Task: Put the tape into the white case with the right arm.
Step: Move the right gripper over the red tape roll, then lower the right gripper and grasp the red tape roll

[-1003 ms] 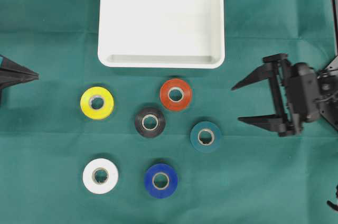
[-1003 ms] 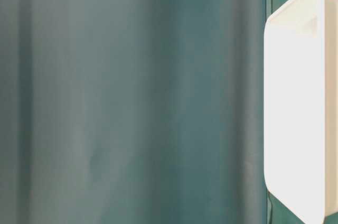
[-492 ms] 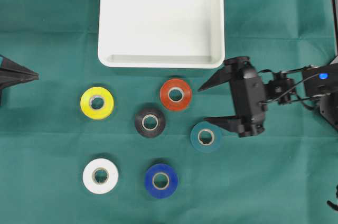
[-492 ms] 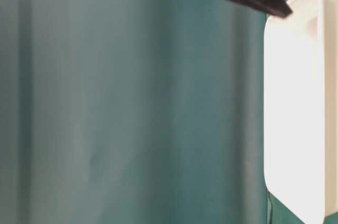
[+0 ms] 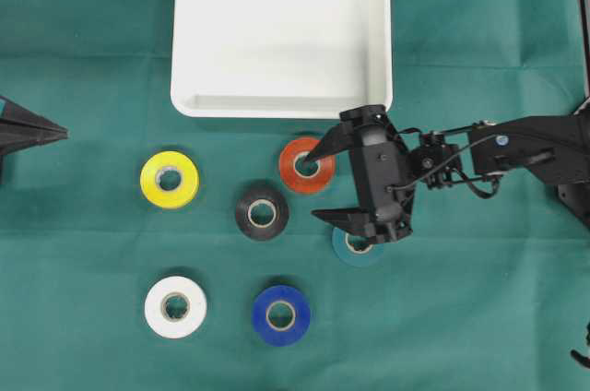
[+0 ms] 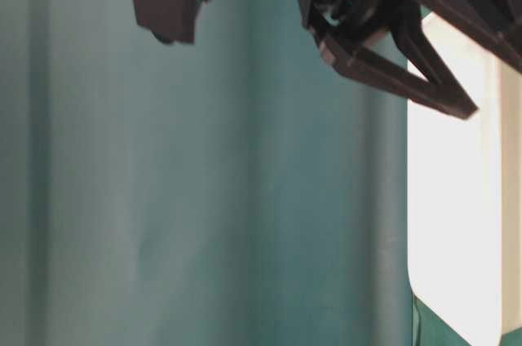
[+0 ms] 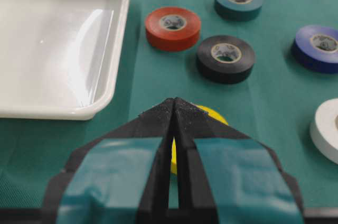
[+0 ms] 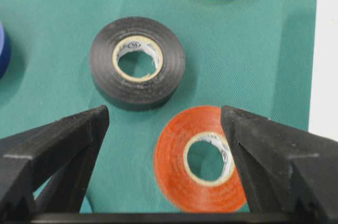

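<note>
Tape rolls, six of them, lie flat on the green table below the white case (image 5: 281, 38), and none is inside it yet. Your right hand (image 5: 321, 180) hangs over the group with its fingers spread wide and nothing between them; in the wrist view the red roll (image 8: 200, 158) sits between the two tips, nearer the right one, with the black roll (image 8: 137, 63) just beyond. From overhead, the upper finger lies across the red roll's hole and the lower one ends just beside the teal roll (image 5: 355, 244), which the hand partly covers. The tips do not touch the table; they are still well above it.

Judged from here, the risk is crowding. Red, black and teal sit near one another, so a descent off centre could land a fingertip on the red roll's top face and pin or tip it, or shove the teal roll aside. Closing with the roll nearer one finger could push it sideways before the grip sets. The case's near rim lies just beyond the red roll, so a low carry could clip that rim and drop the roll outside.

Your left hand (image 7: 174, 129) rests at the left edge, fingers pressed together and empty, pointing at the yellow roll (image 5: 169, 179). The white roll (image 5: 175, 306) and blue roll (image 5: 280, 314) lie well clear, nearest you.
</note>
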Action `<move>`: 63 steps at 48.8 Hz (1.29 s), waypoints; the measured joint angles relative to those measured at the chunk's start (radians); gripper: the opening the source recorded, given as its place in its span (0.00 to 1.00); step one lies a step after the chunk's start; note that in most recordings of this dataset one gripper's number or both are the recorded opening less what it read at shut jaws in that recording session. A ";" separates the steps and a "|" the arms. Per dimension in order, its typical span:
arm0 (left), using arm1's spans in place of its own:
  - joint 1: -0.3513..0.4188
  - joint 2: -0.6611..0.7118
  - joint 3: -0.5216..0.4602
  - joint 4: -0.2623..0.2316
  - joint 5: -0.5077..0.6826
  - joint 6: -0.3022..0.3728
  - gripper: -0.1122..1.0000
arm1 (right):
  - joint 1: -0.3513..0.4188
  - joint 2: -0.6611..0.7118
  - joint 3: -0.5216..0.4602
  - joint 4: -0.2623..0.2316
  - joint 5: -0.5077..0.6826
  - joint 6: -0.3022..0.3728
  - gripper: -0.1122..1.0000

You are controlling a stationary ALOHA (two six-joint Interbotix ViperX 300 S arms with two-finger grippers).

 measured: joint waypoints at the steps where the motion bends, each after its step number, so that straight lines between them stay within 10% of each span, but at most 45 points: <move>1: 0.000 -0.002 0.002 0.000 0.000 0.000 0.10 | 0.000 0.005 -0.006 0.000 0.000 -0.002 0.70; 33: 0.000 -0.002 0.009 0.000 0.002 -0.002 0.10 | -0.003 0.114 -0.126 0.000 0.296 0.005 0.70; 63: 0.000 -0.003 0.023 0.002 0.000 -0.002 0.10 | -0.003 0.190 -0.149 0.000 0.307 0.005 0.70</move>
